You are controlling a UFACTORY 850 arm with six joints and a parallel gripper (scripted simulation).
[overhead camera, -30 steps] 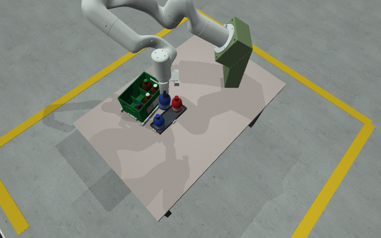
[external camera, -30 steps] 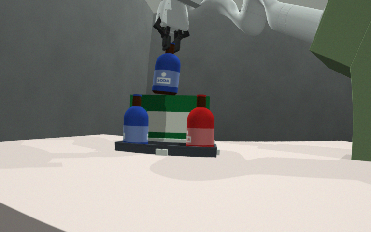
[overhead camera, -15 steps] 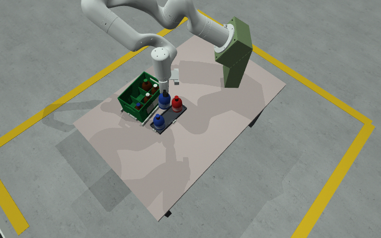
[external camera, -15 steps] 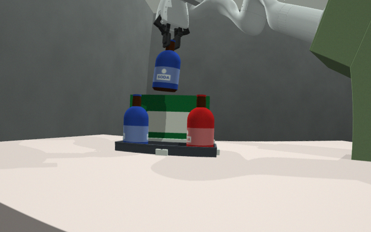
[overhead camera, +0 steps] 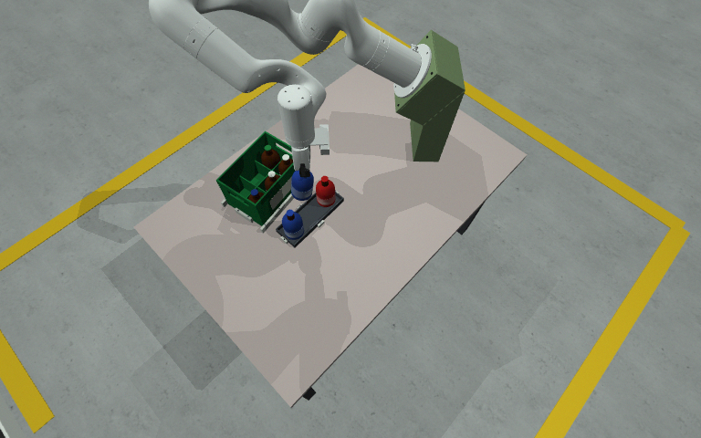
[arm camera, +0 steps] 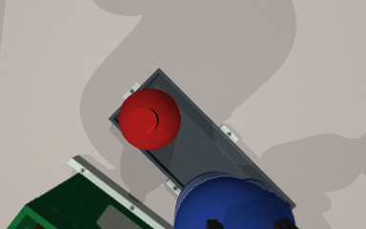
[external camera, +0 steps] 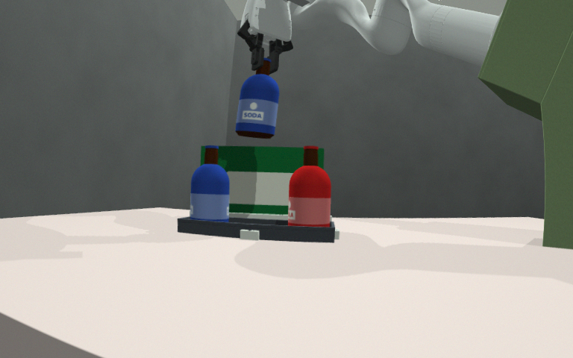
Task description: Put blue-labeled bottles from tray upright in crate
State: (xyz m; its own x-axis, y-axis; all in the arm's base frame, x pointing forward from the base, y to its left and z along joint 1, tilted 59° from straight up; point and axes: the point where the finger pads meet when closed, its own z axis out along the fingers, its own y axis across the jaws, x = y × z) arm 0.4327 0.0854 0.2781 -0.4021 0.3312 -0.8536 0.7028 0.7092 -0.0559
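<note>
The blue-labeled bottle (external camera: pixel 257 105) is held by its neck, nearly upright, in the clenched gripper (external camera: pixel 265 57), above the tray (external camera: pixel 211 227) and clear of the green crate (external camera: pixel 270 156) rim, whose empty slots lie beyond; another blue bottle (external camera: pixel 210 187) and a red bottle (external camera: pixel 310 192) are left on the tray.

The arm (overhead camera: pixel 222 48) reaches out from its base in a bent sweep, wrist pointing straight down. The gripper (external camera: pixel 265 57) hangs vertical, its fingers (external camera: pixel 256 54) clamped on a bottle (external camera: pixel 257 105) neck.
</note>
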